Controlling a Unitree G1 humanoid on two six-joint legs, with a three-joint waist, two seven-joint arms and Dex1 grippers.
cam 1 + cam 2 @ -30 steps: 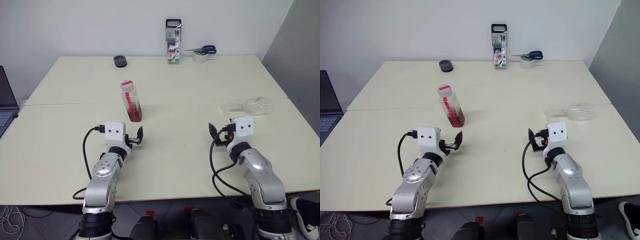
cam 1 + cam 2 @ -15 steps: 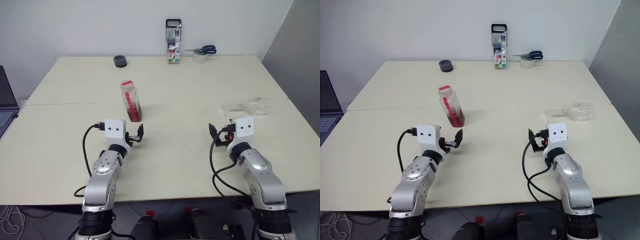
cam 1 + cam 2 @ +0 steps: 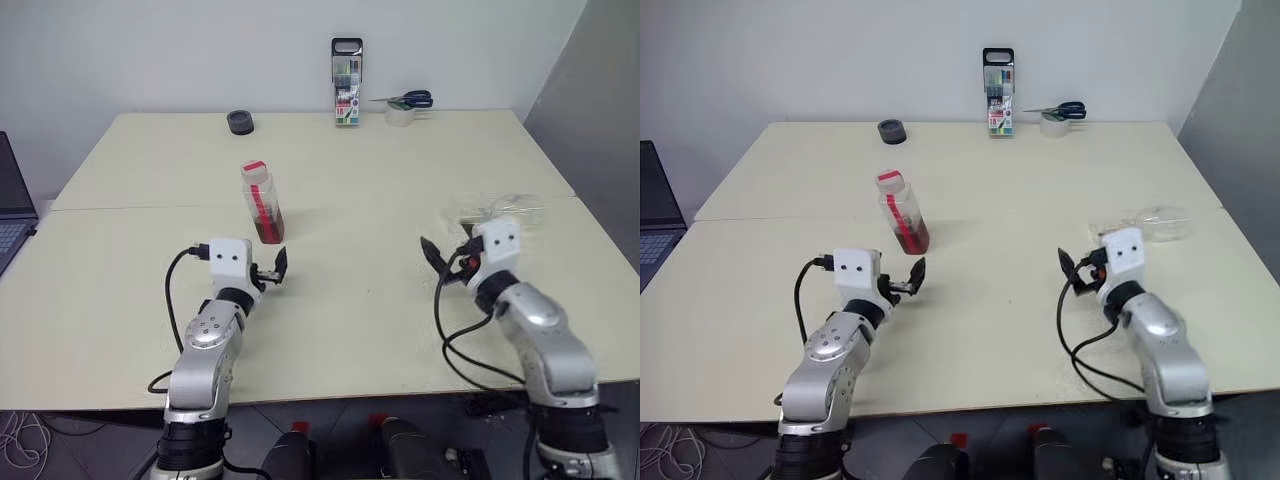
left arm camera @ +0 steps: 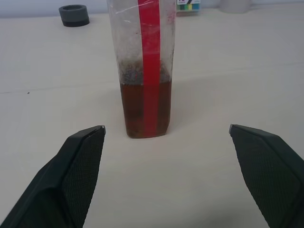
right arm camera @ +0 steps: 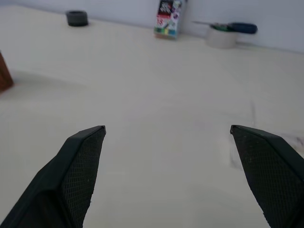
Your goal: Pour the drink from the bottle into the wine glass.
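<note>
The bottle [image 3: 262,203] stands upright left of the table's middle, with a red cap and a red strip. The drink [image 4: 134,109] fills about its bottom third. My left gripper [image 3: 272,270] sits open just in front of the bottle, higher than its base and apart from it; in the left wrist view the bottle [image 4: 146,71] stands between and beyond the fingers. The wine glass [image 3: 1160,222] appears to lie on its side at the right, partly hidden behind my right wrist. My right gripper [image 3: 440,255] is open and empty, pointing toward the table's middle.
A marker pack [image 3: 346,83], a dark tape roll [image 3: 239,122], and a white roll [image 3: 400,115] with scissors [image 3: 412,99] line the table's far edge. A laptop [image 3: 12,210] sits at the left edge. A seam crosses the table [image 3: 360,300] behind the bottle.
My right gripper has risen and moved slightly toward the right, and its wrist now covers part of the wine glass. The left gripper and the bottle have not moved.
</note>
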